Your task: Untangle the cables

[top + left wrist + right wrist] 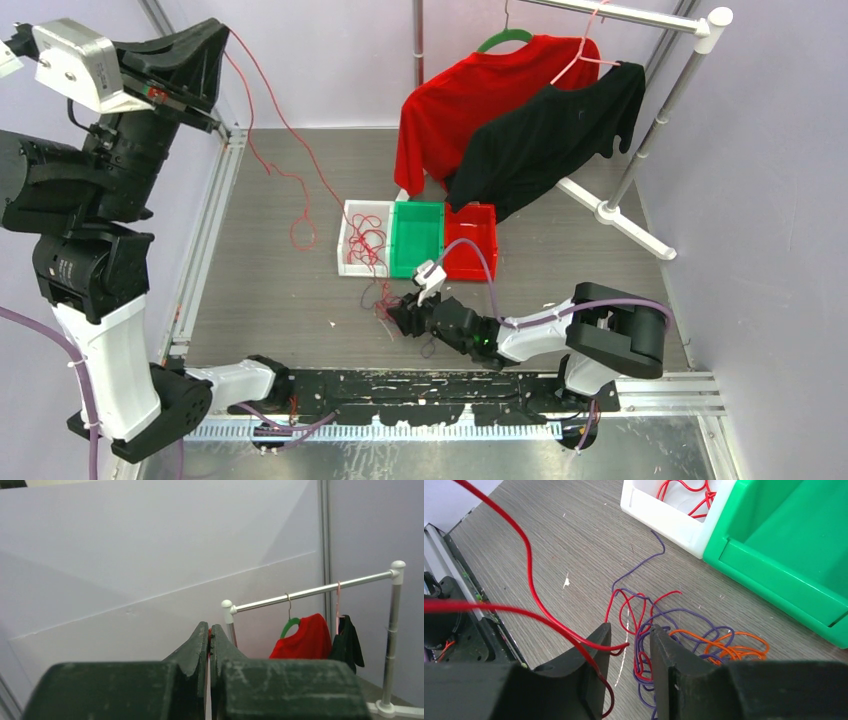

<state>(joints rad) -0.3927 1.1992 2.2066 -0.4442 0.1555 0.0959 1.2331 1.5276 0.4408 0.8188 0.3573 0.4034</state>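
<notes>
A thin red cable (285, 122) runs from my raised left gripper (225, 32) at the top left down to the table and into the white bin (345, 242). The left gripper (209, 630) is shut on it; only a sliver of red shows between the jaws. A tangle of red and purple cables (642, 630) with orange loops (736, 649) lies on the table in front of the bins. My right gripper (630, 631) hangs low over this tangle, jaws apart, with loose strands between them and a red strand draped over the left finger (589, 665). From above, the right gripper (402, 318) sits at the tangle.
White bin (664, 521), green bin (418, 240) and red bin (472, 250) stand side by side mid-table. A garment rack (640, 150) at the back right holds a red shirt (450, 110) and a black shirt (550, 140). Aluminium rails edge the table.
</notes>
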